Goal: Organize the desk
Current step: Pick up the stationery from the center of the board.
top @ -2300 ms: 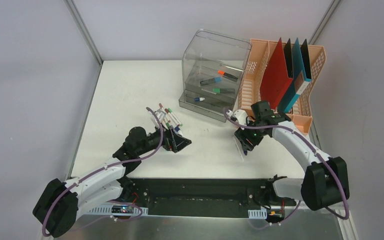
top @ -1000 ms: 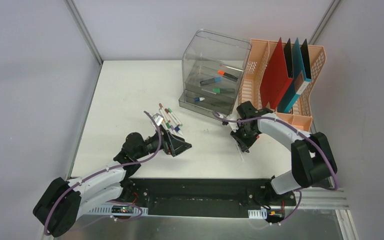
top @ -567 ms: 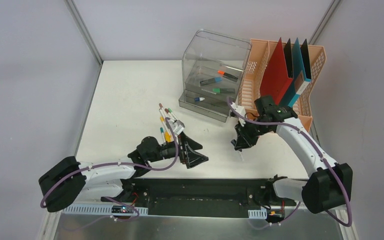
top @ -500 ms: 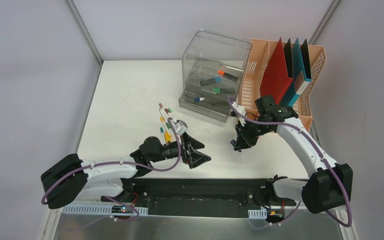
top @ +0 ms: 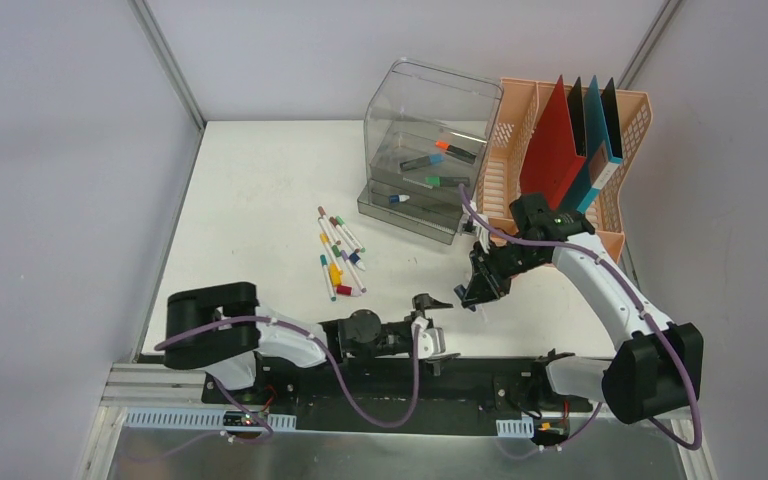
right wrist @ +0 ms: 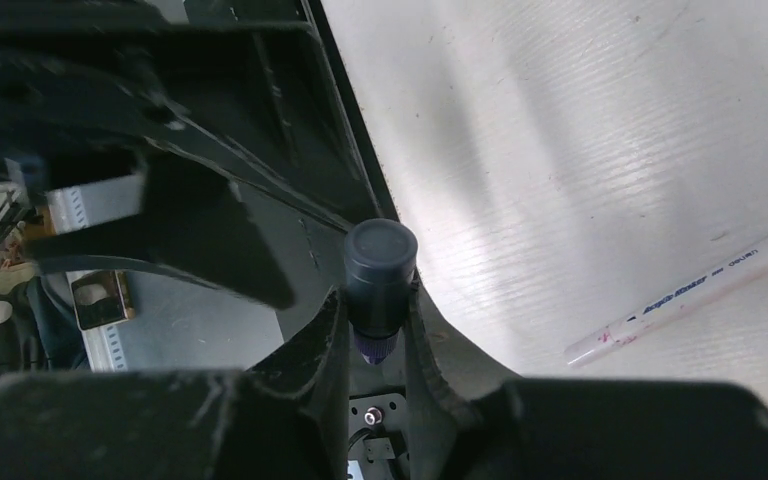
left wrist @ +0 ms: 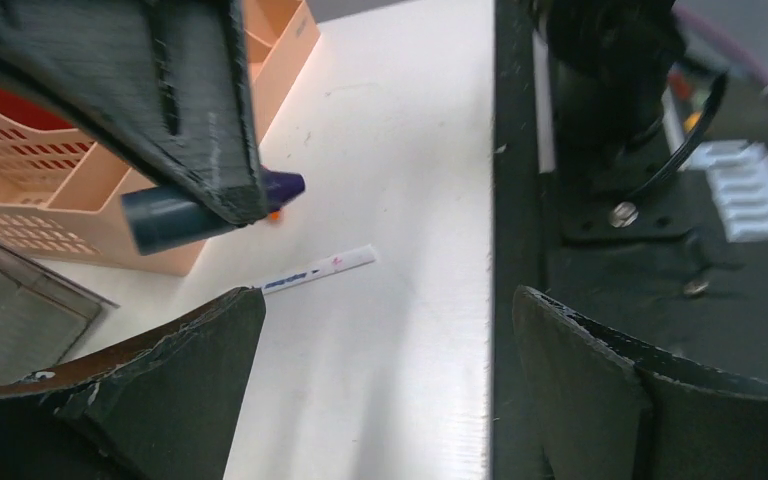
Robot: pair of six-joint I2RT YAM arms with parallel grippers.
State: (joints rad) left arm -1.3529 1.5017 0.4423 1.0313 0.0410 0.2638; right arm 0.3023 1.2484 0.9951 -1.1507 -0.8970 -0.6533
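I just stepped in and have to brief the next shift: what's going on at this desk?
The right gripper is shut on a dark-capped marker, holding it over the front part of the desk. The left gripper is open and empty, low along the front rail and facing that marker. A bunch of loose markers lies mid-desk, and a white pen lies near the right gripper. A few markers are already in the clear drawer unit beside the orange file rack.
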